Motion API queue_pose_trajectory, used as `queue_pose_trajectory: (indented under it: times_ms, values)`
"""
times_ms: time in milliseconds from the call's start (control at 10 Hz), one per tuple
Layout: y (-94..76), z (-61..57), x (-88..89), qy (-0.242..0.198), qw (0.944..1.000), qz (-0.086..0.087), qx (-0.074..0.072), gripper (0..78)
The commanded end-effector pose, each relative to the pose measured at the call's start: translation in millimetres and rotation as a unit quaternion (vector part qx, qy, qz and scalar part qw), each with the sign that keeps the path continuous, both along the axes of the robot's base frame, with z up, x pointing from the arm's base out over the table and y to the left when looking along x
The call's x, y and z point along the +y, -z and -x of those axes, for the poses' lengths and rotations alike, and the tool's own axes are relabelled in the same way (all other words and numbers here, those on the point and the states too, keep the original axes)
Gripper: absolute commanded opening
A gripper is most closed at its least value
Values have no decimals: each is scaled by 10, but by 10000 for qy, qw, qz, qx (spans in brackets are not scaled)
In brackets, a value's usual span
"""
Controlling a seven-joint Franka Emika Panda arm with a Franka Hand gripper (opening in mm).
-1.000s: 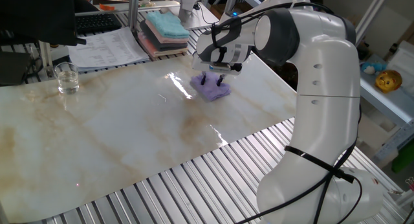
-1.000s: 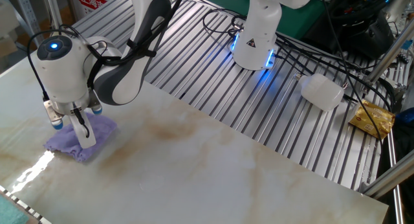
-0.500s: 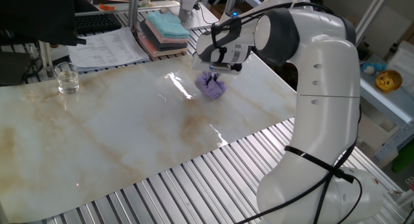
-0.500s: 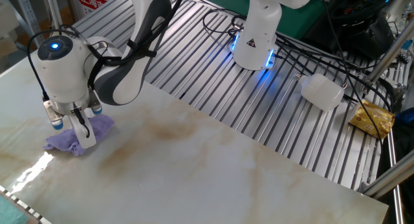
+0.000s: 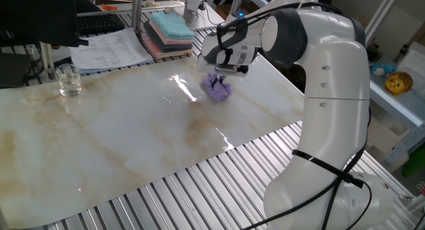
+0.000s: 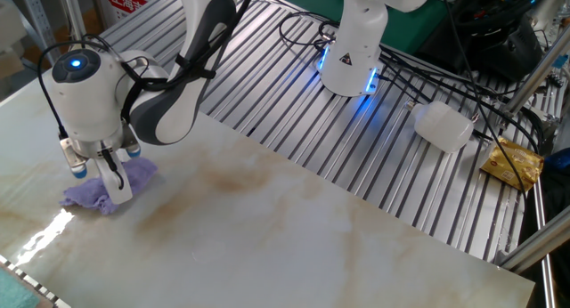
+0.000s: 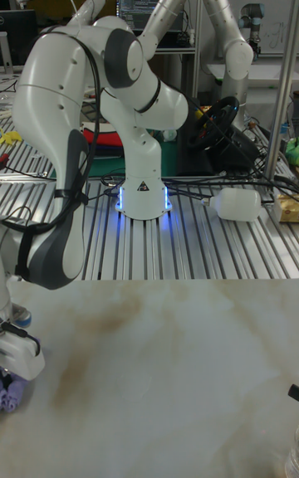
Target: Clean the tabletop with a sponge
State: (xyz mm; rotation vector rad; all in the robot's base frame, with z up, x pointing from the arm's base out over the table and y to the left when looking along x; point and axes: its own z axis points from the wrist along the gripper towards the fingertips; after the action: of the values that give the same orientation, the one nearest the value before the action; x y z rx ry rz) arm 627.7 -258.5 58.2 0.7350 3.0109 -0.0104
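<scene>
White marble surface [image 5: 119, 137] lies under the robot's hand [image 6: 105, 176], near the far corner. One second back the sponge [image 5: 216, 90] lay flat; now it is bunched, between the closing fingers. Wiping can start once it is held.

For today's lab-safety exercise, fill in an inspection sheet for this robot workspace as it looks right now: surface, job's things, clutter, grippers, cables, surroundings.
Surface: the tabletop, glossy marble-look sheet with brown veins, lying on ribbed metal slats.
Job's things: the sponge, purple, bunched up on the tabletop.
Clutter: a clear glass standing on the tabletop; folded cloths and papers beyond its far edge.
Grippers: the gripper points down, fingers closing on the sponge.
Cables: black cables run across the slats; one follows the arm.
Surroundings: a white bottle and a yellow packet lie on the slats; another arm behind.
</scene>
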Motion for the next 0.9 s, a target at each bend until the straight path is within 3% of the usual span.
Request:
queue_pose_trajectory:
  times_ms: [100, 600, 900]
  values:
    - [-920, -12, 315, -316, 9987, 17, 407, 11]
    - [-1224, 33, 412, -492, 9985, -4, 256, 11]
    - [-1328, 54, 622, -445, 9988, -81, 194, 11]
